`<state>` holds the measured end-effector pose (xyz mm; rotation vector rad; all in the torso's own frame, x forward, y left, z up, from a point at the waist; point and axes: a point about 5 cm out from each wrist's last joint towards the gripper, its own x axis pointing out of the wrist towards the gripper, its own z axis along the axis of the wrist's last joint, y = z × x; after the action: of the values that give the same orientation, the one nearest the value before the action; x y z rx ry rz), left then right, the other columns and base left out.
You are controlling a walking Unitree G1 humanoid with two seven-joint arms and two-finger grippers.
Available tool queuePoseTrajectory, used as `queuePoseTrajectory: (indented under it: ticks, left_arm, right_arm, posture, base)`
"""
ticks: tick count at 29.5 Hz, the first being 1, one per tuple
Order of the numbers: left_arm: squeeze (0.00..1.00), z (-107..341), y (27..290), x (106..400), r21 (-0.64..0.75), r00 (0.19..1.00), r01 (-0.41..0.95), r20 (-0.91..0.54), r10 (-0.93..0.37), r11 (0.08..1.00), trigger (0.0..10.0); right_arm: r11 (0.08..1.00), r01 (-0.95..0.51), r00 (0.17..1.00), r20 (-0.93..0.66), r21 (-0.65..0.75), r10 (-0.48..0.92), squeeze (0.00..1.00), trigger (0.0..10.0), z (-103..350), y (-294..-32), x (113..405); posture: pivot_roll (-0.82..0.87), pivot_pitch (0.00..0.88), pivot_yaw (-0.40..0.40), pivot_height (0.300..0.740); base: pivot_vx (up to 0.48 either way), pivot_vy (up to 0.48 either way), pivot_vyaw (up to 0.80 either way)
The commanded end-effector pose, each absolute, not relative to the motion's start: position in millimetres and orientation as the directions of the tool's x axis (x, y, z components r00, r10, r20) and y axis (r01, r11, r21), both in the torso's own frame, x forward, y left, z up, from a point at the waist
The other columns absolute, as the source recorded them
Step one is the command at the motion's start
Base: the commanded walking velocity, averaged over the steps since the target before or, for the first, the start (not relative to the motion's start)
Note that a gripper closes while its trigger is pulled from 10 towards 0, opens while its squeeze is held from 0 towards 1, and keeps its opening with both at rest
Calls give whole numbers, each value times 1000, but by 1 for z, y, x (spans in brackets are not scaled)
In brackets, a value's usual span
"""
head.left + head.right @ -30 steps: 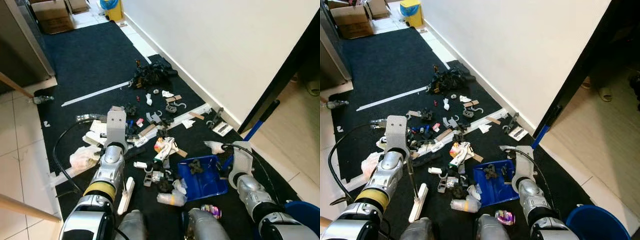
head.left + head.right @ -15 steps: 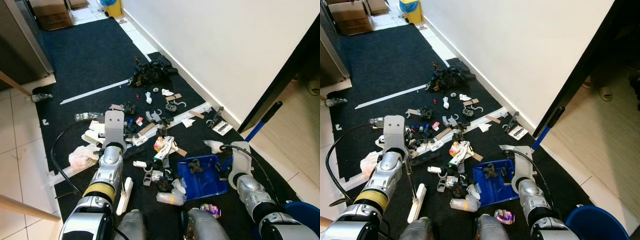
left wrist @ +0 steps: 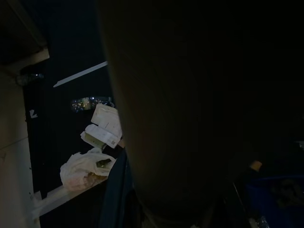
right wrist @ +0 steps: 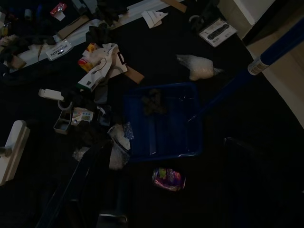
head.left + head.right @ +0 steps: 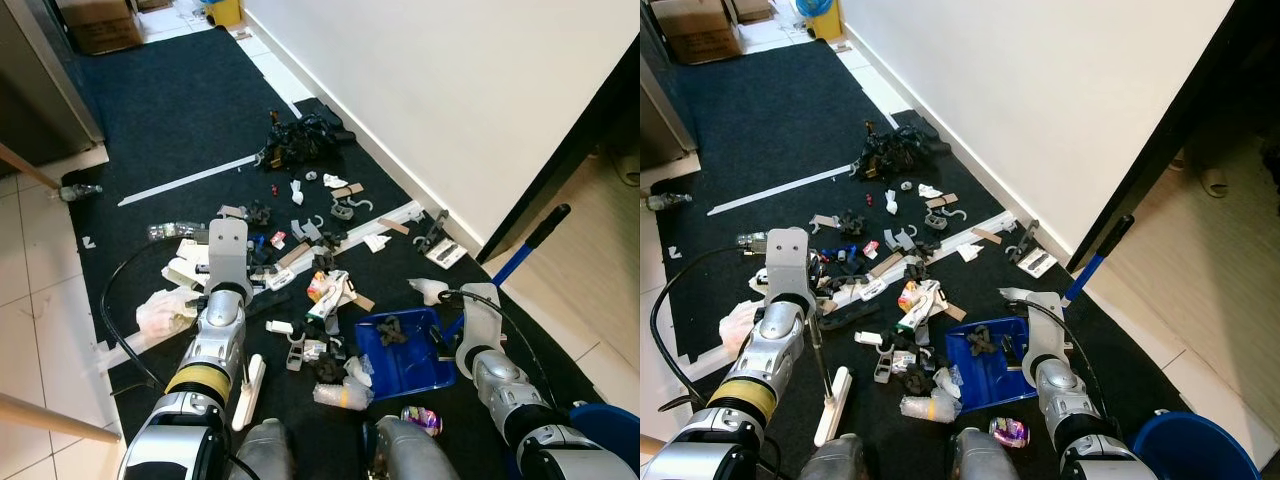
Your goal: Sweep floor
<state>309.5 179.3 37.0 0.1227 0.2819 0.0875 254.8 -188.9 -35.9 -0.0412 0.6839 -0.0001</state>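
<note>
We stand over a dark carpet (image 5: 170, 120) that runs along a white wall (image 5: 450, 80), with pale tiles (image 5: 40, 330) on our left. Litter lies strewn across the carpet: a black tangled heap (image 5: 300, 143) near the wall, then a loose scatter of paper scraps, plastic bits and wrappers (image 5: 325, 290) spreading towards us, and a crumpled white bag (image 5: 165, 310) at the carpet's left edge.

The blue dustpan (image 5: 405, 352) sits flat on the carpet just right of the scatter, a dark clump already in its tray, and its blue handle with a black grip (image 5: 520, 250) slants up to the right. Our right arm (image 5: 490, 360) reaches beside that handle; we cannot tell whether the right gripper is clasping it.

The broom's white head (image 5: 250, 390) rests on the carpet close to our feet, left of the dustpan, with a thin stick rising from it to our left arm (image 5: 222, 310). We cannot make out the left gripper's fingers either.

A blue bucket (image 5: 1190, 445) stands at our far right.
</note>
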Motion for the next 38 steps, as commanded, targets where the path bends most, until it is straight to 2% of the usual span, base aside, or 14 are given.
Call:
queuePoseTrajectory:
  ticks: [1, 6, 15, 20, 38]
  left_arm:
    - [0, 19, 178, 298, 116, 927, -76, -357, 113, 990, 10000]
    - [0, 19, 177, 298, 117, 928, -71, -357, 109, 991, 10000]
    - [0, 19, 176, 298, 112, 925, -78, -361, 114, 991, 10000]
    - [0, 19, 178, 298, 80, 922, -113, -362, 135, 990, 10000]
    - [0, 21, 181, 298, 96, 924, -116, -355, 143, 989, 10000]
  right_arm:
    - [999, -12, 773, -634, -39, -15, 0, 10000, -37, -188, 253]
    - [999, -14, 773, -634, -40, -15, 0, 10000, -38, -188, 253]
    - [999, -15, 775, -632, -44, -16, 0, 10000, -37, -190, 253]
    - [999, -18, 778, -629, -45, -14, 0, 10000, -36, -190, 254]
    - [999, -32, 786, -618, -44, -2, 0, 10000, -33, -188, 259]
  posture:
    - [66, 70, -56, 740]
    - [63, 71, -57, 740]
    - [59, 71, -61, 740]
    - [57, 70, -64, 740]
    - [57, 76, -74, 740]
  base:
    - [0, 0, 0]
    - [0, 0, 0]
    - [0, -480, 0]
    - [0, 0, 0]
    - [0, 0, 0]
